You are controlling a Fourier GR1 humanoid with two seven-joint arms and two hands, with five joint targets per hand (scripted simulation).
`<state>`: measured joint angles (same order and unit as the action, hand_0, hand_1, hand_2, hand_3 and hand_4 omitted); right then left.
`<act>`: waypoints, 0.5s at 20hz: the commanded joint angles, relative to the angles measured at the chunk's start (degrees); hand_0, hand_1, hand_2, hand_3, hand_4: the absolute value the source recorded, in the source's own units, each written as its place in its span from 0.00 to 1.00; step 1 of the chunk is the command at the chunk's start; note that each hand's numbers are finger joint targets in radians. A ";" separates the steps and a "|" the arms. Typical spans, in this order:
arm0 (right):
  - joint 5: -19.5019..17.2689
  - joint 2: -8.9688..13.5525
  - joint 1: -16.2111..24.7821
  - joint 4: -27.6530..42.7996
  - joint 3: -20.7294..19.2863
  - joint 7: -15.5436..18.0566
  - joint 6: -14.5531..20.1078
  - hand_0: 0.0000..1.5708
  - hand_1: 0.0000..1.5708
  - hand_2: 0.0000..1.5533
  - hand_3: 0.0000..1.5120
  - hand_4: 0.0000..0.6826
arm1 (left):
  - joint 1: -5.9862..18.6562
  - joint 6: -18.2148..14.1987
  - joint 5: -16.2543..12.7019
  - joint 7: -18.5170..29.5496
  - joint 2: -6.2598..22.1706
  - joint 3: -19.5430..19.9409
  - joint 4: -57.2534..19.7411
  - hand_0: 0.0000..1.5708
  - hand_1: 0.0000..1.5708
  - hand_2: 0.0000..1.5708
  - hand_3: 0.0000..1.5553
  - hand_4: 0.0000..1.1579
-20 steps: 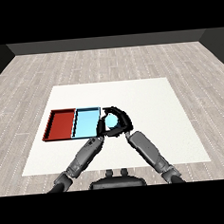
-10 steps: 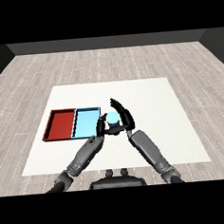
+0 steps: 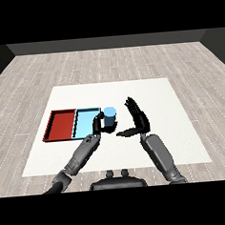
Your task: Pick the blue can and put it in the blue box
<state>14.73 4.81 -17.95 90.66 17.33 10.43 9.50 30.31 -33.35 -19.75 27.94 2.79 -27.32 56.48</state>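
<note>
Lower left of the blue can [image 3: 109, 119] hidden behind the left hand [image 3: 98, 125]; base of the can, and whether over the table [image 3: 178, 128] or the blue tray [image 3: 85, 123], impossible to tell. Tray's right wall, just beside the can, covered by that hand. Both forearms cut off below the can.

A blue can [image 3: 109, 117], a light blue tray [image 3: 83, 124], a red tray [image 3: 61, 125], white table [image 3: 173, 128].
</note>
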 commanded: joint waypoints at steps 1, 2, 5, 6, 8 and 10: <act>1.81 4.67 8.46 11.39 -1.85 -1.03 -2.54 0.00 0.00 0.00 0.00 0.00 | -2.20 -1.54 2.40 -1.60 2.42 0.85 3.04 1.00 1.00 1.00 0.95 0.98; 3.61 4.98 7.11 8.89 -5.63 2.24 -3.52 0.00 0.00 0.00 0.00 0.00 | 1.81 -0.02 1.05 -2.07 4.04 4.28 -0.35 1.00 1.00 1.00 0.94 0.98; 2.69 4.39 9.32 10.57 -6.23 2.26 -1.87 0.00 0.00 0.00 0.00 0.00 | 3.89 -2.90 3.12 -6.06 7.48 6.04 -1.18 1.00 1.00 1.00 0.95 0.99; 3.17 5.89 10.05 13.50 -7.46 0.02 -1.41 0.00 0.00 0.00 0.00 0.00 | 5.15 -1.04 1.75 -6.68 8.74 8.23 -4.36 1.00 1.00 1.00 0.96 0.98; 5.18 7.13 11.74 15.60 -9.97 -0.18 -2.35 0.00 0.00 0.00 0.00 0.00 | 4.84 2.01 1.24 -8.44 13.12 9.67 -5.65 0.98 0.98 0.98 0.95 0.98; 3.30 5.25 7.40 10.82 -9.79 0.23 -0.89 0.00 0.00 0.00 0.00 0.00 | 5.66 -1.89 4.09 -10.97 11.81 8.49 -10.99 0.98 0.98 0.98 0.95 0.96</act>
<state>17.77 9.89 -10.01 101.38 9.61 11.04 8.03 34.03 -34.01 -17.54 20.61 12.41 -19.91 51.05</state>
